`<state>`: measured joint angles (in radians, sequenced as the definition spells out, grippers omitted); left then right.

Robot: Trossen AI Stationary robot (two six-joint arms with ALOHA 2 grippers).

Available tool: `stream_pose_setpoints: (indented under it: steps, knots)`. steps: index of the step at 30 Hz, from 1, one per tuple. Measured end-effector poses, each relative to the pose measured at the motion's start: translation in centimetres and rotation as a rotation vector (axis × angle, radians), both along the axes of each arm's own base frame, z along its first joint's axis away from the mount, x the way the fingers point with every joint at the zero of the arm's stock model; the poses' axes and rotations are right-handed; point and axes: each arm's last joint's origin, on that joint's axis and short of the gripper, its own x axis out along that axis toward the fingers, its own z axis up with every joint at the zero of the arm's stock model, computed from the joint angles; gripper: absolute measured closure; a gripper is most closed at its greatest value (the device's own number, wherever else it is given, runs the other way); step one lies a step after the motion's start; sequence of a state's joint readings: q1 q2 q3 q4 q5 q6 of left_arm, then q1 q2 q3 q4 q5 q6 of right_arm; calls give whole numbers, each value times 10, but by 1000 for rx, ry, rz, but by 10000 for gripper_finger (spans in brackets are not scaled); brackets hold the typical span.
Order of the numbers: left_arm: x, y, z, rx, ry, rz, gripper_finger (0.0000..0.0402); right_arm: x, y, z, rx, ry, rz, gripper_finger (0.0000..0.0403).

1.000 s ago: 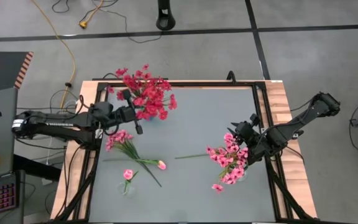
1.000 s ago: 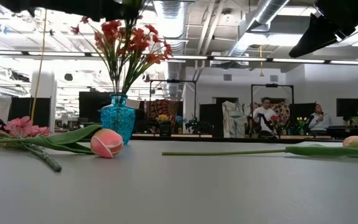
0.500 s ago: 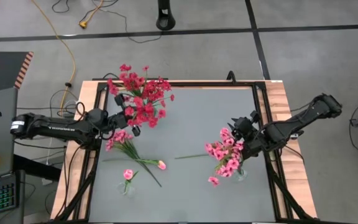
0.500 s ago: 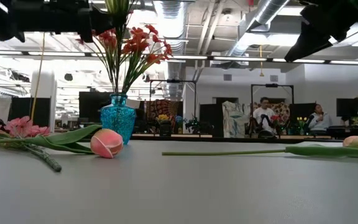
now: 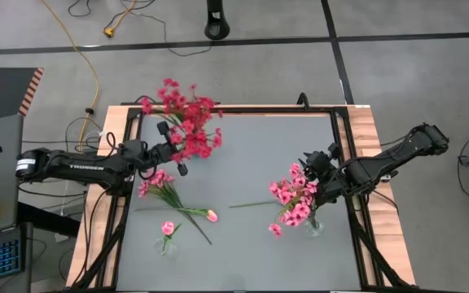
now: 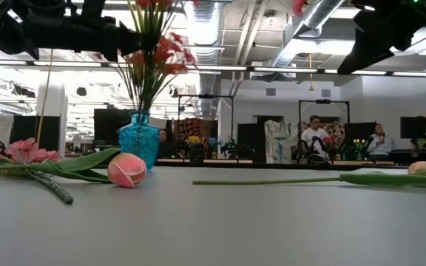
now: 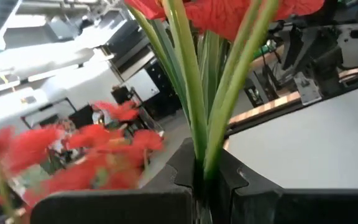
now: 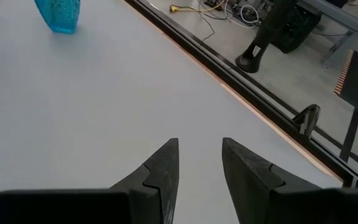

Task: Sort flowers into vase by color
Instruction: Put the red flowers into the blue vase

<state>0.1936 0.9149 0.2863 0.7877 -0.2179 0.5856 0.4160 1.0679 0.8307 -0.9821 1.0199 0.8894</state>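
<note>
Two tools work: the left tool (image 5: 169, 151), clenched on the red flowers (image 5: 187, 124) above the blue vase (image 6: 139, 138), should lower the stems straight in, while the right tool (image 8: 199, 163) hangs released

Even, bright overhead light; grey matte worktop (image 5: 251, 163) shows only faint soft shadows, no glare. Low view: white ceiling light strips (image 6: 198, 15) blown out, dark arms above reduced to silhouettes, room behind slightly soft. Left wrist view: deep red artificial flower clusters (image 7: 98, 143) heavily blurred, background washed out and out of focus. Right wrist view crisp, evenly lit.
</note>
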Motion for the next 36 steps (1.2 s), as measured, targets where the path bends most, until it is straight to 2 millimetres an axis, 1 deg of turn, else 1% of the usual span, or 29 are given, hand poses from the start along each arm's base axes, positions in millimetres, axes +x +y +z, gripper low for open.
stream_pose_setpoints:
  steps: [10, 16, 23, 28, 36]
  knots:
    - [0, 3, 1, -120, -72, 80, 397, 0, 0, 0, -4, 6, 5, 255]
    - [1, 0, 0, -172, -91, 50, 381, 0, 0, 0, -3, 6, 6, 255]
    - [3, -4, -2, -248, -103, 12, 389, 0, 0, 0, -4, 7, 7, 255]
    - [2, -4, 1, -365, -195, -4, 390, 0, 0, 0, -28, 42, 32, 255]
    - [3, -3, 3, -469, -251, 2, 390, -1, 1, 0, -37, 54, 49, 255]
